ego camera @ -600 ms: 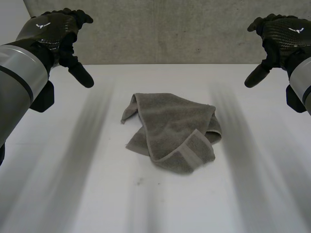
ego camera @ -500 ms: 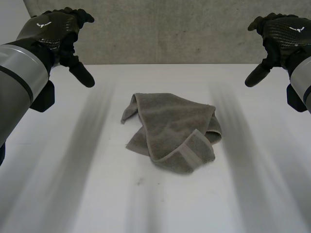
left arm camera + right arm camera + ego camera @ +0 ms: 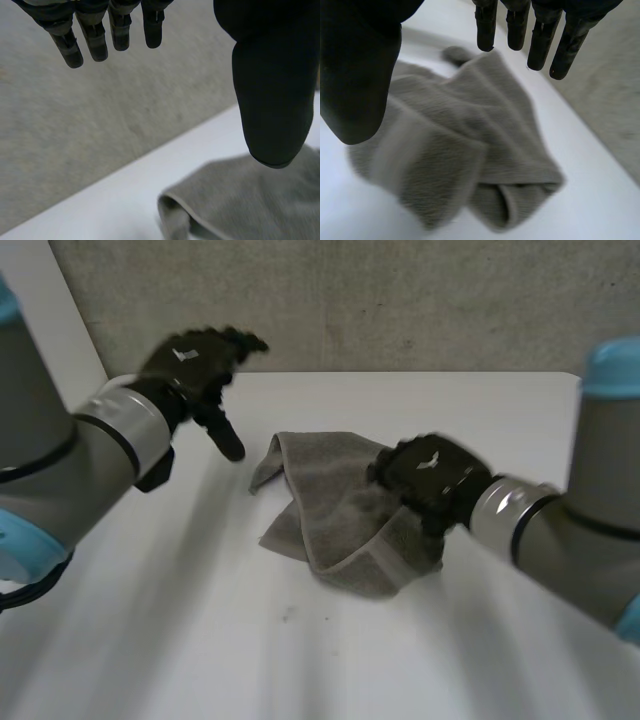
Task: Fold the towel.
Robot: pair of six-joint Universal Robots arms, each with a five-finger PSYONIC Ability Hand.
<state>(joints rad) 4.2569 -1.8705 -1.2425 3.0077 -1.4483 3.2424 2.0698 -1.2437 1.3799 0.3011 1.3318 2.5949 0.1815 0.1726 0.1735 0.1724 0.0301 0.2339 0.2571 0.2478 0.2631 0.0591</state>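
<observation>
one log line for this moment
towel: crumpled on table | left hand: open, near towel | right hand: open, over towel | fold: not started

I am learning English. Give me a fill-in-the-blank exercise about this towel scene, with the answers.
The crumpled towel lies on a ___ table.
The right hand is open above the ___.
The left hand holds ___.
Answers: white; towel; nothing.
</observation>
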